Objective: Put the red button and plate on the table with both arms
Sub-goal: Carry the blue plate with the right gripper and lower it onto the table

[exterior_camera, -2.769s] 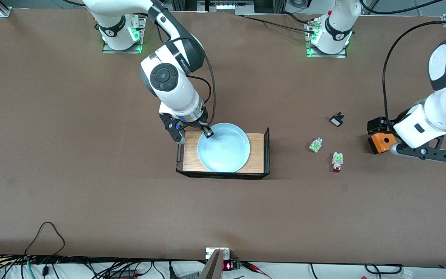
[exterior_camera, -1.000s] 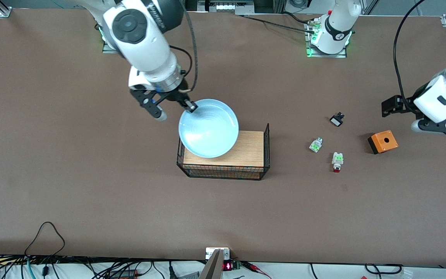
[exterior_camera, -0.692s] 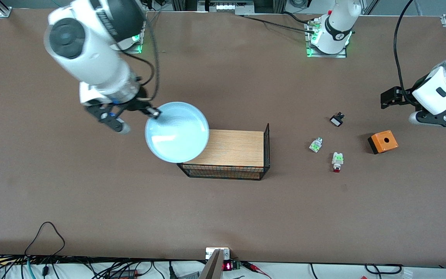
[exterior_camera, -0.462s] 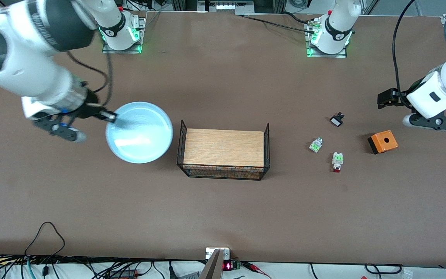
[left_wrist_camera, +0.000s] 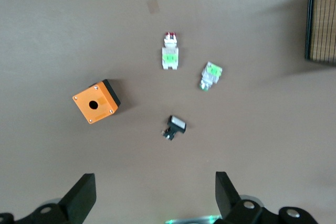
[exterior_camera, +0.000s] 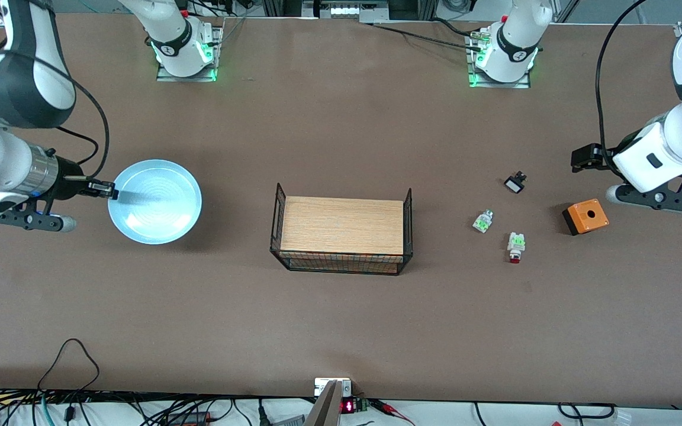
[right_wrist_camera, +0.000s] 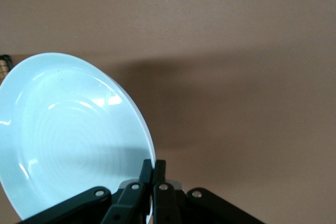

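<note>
The pale blue plate point(exterior_camera: 154, 201) hangs well above the table point(exterior_camera: 341, 118) at the right arm's end, with its shadow under it. My right gripper point(exterior_camera: 104, 190) is shut on the plate's rim; the right wrist view shows the fingers point(right_wrist_camera: 153, 167) pinched on the rim of the plate point(right_wrist_camera: 68, 140). The red button point(exterior_camera: 515, 247) lies on the table toward the left arm's end and shows in the left wrist view point(left_wrist_camera: 169, 56). My left gripper point(exterior_camera: 584, 160) is open and empty in the air over that end, fingers wide apart point(left_wrist_camera: 154, 198).
A wood-topped black wire rack point(exterior_camera: 343, 234) stands mid-table. Near the red button lie a green-tabbed block point(exterior_camera: 483, 220), a black-and-white piece point(exterior_camera: 515, 182) and an orange box point(exterior_camera: 585, 216). Cables run along the table's edge nearest the front camera.
My right gripper lifted the plate off the rack and carried it to the right arm's end of the table. My left gripper rose away from the orange box.
</note>
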You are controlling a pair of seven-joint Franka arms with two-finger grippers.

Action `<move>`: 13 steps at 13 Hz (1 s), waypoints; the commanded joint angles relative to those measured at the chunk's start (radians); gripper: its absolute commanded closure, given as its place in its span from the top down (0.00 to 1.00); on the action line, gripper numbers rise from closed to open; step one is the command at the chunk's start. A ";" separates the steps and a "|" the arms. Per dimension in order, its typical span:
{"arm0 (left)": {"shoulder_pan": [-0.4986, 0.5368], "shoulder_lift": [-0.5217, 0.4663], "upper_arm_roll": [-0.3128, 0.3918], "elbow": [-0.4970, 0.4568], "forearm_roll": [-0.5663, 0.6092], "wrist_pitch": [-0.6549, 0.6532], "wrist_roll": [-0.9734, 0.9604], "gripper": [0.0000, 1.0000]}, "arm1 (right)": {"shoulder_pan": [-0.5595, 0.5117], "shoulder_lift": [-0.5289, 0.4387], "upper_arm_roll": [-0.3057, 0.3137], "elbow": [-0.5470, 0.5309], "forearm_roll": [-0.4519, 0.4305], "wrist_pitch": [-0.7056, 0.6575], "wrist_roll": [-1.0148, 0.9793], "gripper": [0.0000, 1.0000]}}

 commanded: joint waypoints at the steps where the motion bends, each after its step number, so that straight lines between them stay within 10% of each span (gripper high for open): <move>1: 0.022 0.005 0.011 0.021 0.008 -0.054 0.137 1.00 | -0.030 -0.039 0.015 -0.183 -0.005 0.163 -0.147 0.00; 9: 0.036 -0.003 -0.032 0.103 0.013 -0.069 0.120 1.00 | -0.124 0.039 0.015 -0.515 -0.005 0.627 -0.477 0.06; 11: 0.037 -0.004 -0.032 0.117 0.008 -0.114 0.093 1.00 | -0.128 0.040 0.015 -0.512 0.004 0.621 -0.451 1.00; 13: 0.033 -0.006 -0.037 0.119 0.010 -0.118 0.042 1.00 | -0.124 0.005 0.016 -0.489 0.004 0.558 -0.434 1.00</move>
